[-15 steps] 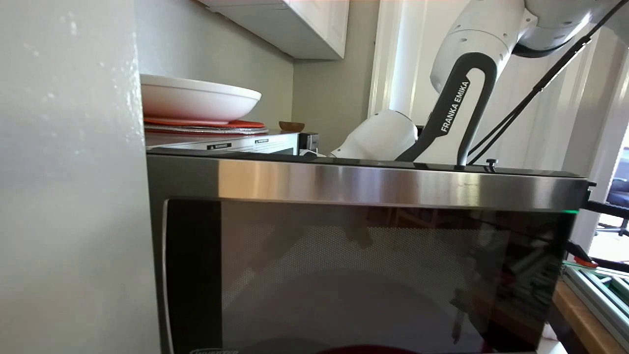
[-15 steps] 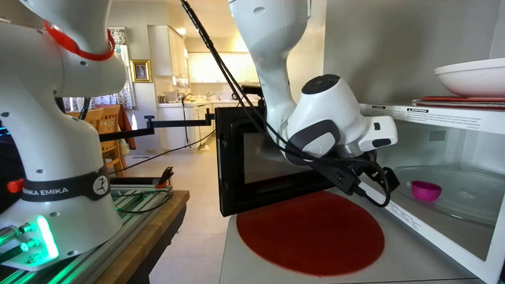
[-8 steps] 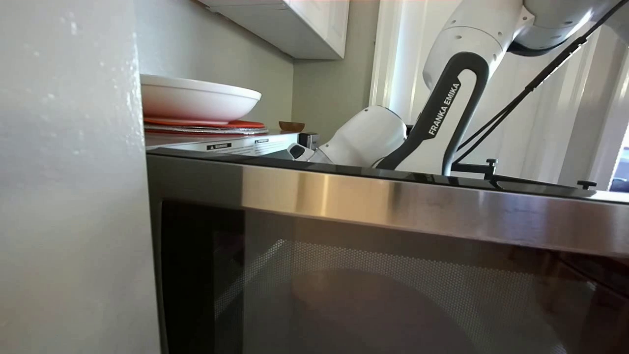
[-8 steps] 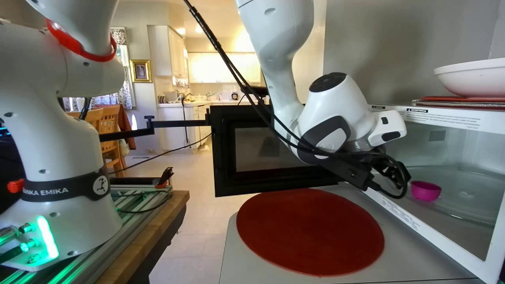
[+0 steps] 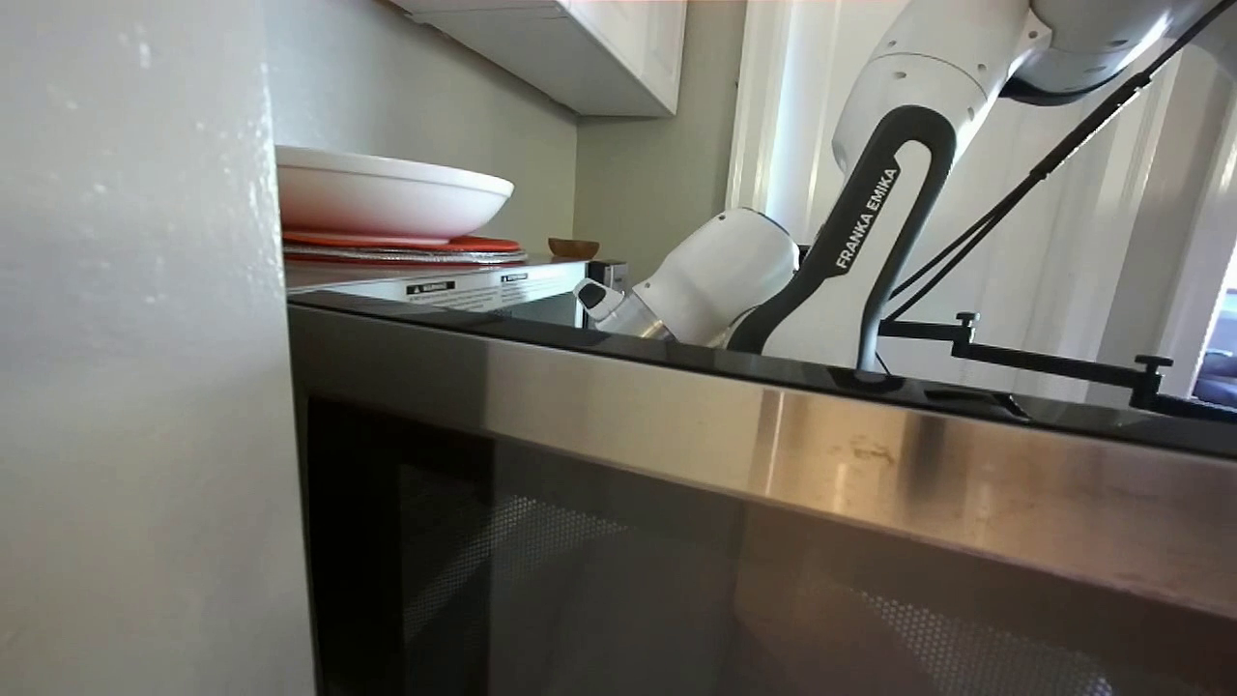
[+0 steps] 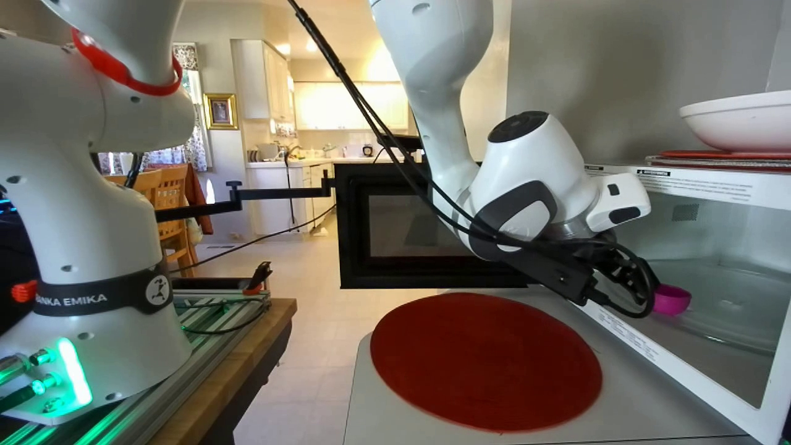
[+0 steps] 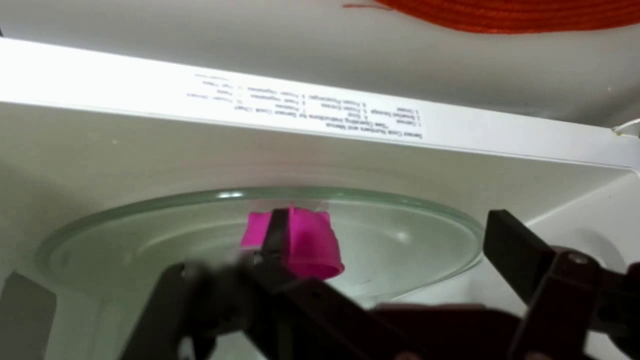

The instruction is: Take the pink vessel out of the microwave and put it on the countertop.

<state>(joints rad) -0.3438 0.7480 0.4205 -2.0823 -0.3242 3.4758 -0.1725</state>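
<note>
Countertop (image 6: 642,411) below and behind the gripper (image 7: 390,232), due to take the pink cup (image 7: 315,240)

Microwave (image 6: 723,185) directly ahead of the gripper; door (image 6: 395,228) wide open, behind it and to one side; bring the cup out clear of both and of the white front frame (image 7: 150,90)

Round red placemat (image 6: 488,364) below and behind the gripper; looks a fair landing spot

Glass turntable (image 7: 175,225) ahead, under the cup; lift before drawing back, or its raised rim may catch

Gripper at the microwave's mouth, fingers (image 7: 520,255) spread wide, gripping nothing; step in hand, as I judge it: lining up the grasp

Pink cup inside the microwave, just ahead; in the wrist view one fingertip (image 7: 278,225) overlaps it, so it sits off to that side of the gap; touching or apart, cannot tell; better ease sideways until a finger stands clear either side, or straddle the wall at the rim, then close softly; a small cup may skid or tip

Tally, big to small: one countertop, one Franka arm (image 6: 432,55), one microwave, one door, one placemat, one turntable, one white bowl (image 6: 741,120) above and beyond the gripper, red mats (image 6: 698,154) stacked under it (number unclear), one gripper, one pink cup, two fingers
</note>
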